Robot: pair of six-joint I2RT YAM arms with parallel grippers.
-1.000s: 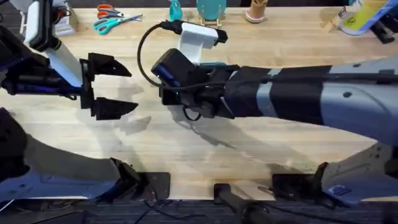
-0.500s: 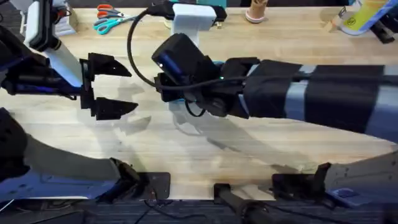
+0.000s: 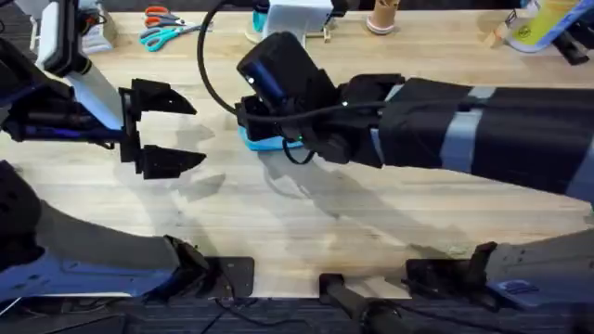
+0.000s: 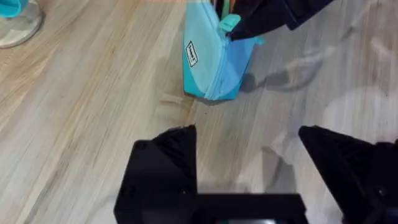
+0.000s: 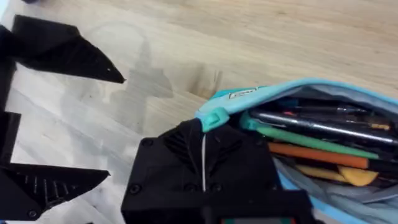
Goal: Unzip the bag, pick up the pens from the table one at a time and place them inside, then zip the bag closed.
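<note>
The light blue bag point(image 3: 263, 141) lies on the table point(image 3: 371, 227) under my right arm, which reaches across the middle. In the left wrist view the bag point(image 4: 211, 62) stands end-on, its teal zipper pull point(image 4: 229, 23) pinched by my right gripper point(image 4: 258, 22). In the right wrist view the bag point(image 5: 323, 93) gapes open with a green pen point(image 5: 311, 140), an orange pen point(image 5: 317, 157) and darker pens inside. My right gripper point(image 5: 203, 134) is shut on the pull point(image 5: 212, 118). My left gripper point(image 3: 172, 130) hangs open to the left of the bag, holding nothing.
Along the table's far edge lie orange- and teal-handled scissors point(image 3: 167, 28), a white box point(image 3: 297, 17), a tan cup point(image 3: 382, 17) and a yellow bottle point(image 3: 543, 23). The wood between the left gripper and the bag is bare.
My right arm's wrist has shifted toward the far side of the table and the bag's blue end now shows beneath it. The left arm has not moved.
</note>
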